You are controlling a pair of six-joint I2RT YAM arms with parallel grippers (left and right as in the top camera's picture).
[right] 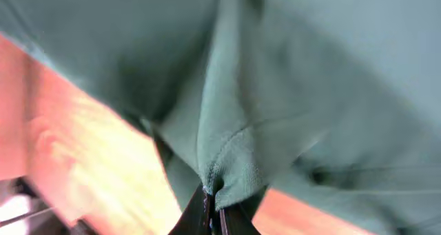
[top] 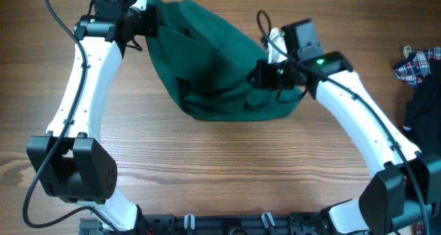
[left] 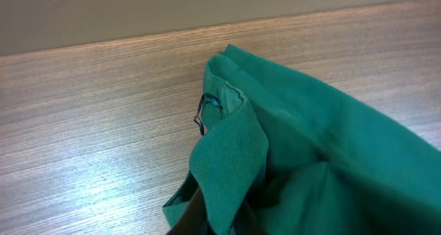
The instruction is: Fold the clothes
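One green garment (top: 213, 63) hangs bunched between two arms over the far middle of the wood-grain table (top: 227, 166). The left pincer (top: 148, 21) is pressed together on its far-left corner. The right pincer (right: 213, 218) pinches a gathered fold at its right side. At the table's right edge lie one plaid cloth (top: 417, 64) and one black garment (top: 424, 104).

Left arm (top: 79, 83) stretched far forward, its left gripper (top: 146, 23) pinched tight on one edge of the clothes (top: 207, 56). Right arm (top: 362, 114) angled inward, elbow bent, the right gripper (top: 262, 75) with fingers (right: 195, 222) clamped on another fold.
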